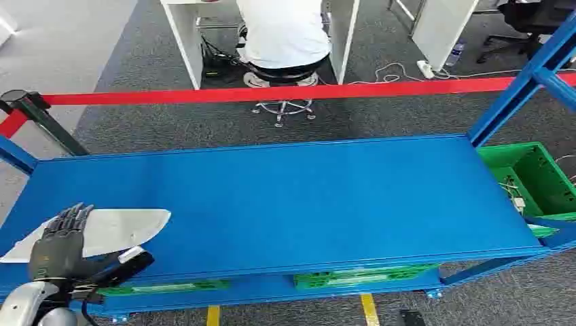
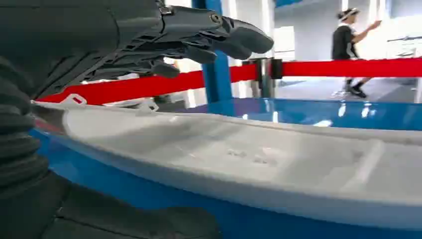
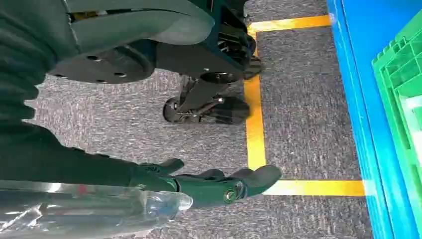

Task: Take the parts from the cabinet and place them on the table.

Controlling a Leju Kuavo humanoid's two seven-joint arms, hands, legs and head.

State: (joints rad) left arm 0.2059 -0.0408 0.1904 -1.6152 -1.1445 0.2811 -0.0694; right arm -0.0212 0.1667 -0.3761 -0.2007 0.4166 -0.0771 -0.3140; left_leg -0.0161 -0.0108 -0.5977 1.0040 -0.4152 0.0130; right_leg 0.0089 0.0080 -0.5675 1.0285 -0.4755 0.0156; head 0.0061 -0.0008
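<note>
My left hand [image 1: 62, 239] is open over the white part [image 1: 115, 229] lying at seven o'clock on the blue counter [image 1: 306, 197]; my right hand [image 3: 209, 184] is hanging loosely spread, holding nothing.

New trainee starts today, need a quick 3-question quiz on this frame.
1. True or false: the white part lies on the blue table.
2. The left hand is: A) over the part B) in a crate C) on the red tape
3. Fill in: the crate at the table's right end is ____.
Key: 1 true; 2 A; 3 green.
</note>
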